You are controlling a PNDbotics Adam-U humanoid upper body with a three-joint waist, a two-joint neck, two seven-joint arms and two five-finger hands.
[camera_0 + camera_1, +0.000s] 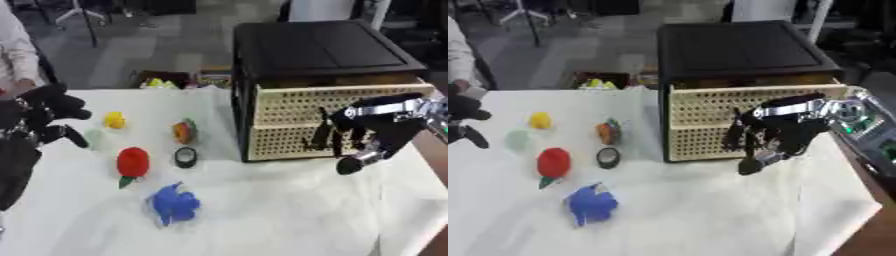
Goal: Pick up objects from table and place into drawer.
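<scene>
Counter [289, 215]: is being covered by a white cloth, on which everything is being carried.
Drawer cabinet [319, 55]: a black box is being shown at the far right, its two woven cane drawer fronts [289, 125] being faced toward the near side; the upper one is being held slightly out.
Right hand [372, 137]: is being held against the right part of the drawer fronts, fingers curled downward; nothing can be seen gripped in it.
Left hand [48, 112]: is being kept at the left edge, fingers open, nothing held.
Blue object [175, 202]: is lying nearest, left of centre.
Red object [132, 162]: is lying just beyond the blue one.
Orange object [184, 131]: is lying near the cabinet's left side.
Black ring [185, 157]: is lying just near of the orange one.
Yellow object [114, 120]: is lying far left.
Pale green object [94, 137]: is lying beside the left hand.
</scene>
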